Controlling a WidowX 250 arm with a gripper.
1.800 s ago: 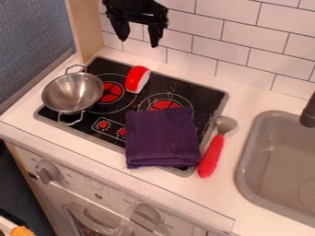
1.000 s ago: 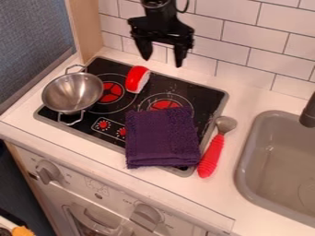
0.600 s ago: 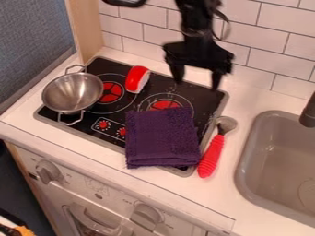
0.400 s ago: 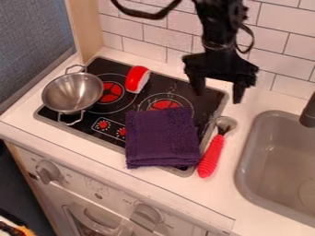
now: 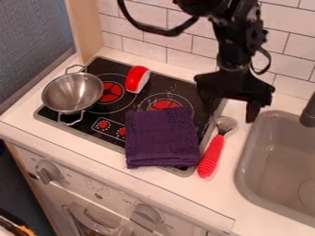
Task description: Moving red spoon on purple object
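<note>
A black robot gripper (image 5: 229, 109) hangs at the back of a toy kitchen counter (image 5: 261, 214), between the cooktop's rear right corner and the sink, its two fingers spread apart with a gap between them. Just toward the front from it, a red spoon (image 5: 212, 156) lies on the white counter, its metal bowl pointing to the back and its ribbed red handle to the front. The spoon rests in the strip between the black cooktop (image 5: 205, 90) and the gray sink (image 5: 242, 166), its handle just beside a folded purple cloth (image 5: 161, 138); whether the two touch is hard to tell. The cloth, a thick textured fabric, covers the front right part of the cooktop and reaches over its front edge. At the left of the cooktop stands a metal pot (image 5: 72, 93) with two looped handles (shiny enough to catch the light), while a red and white toy piece (image 5: 137, 79) sits near the back edge, between the pot and the rear right burner area. A dark faucet (image 5: 309, 113) shows at the right edge of the scene, white tiles (image 5: 178, 41) line the wall behind, and two gray knobs (image 5: 146, 216) mark the front panel below.
</note>
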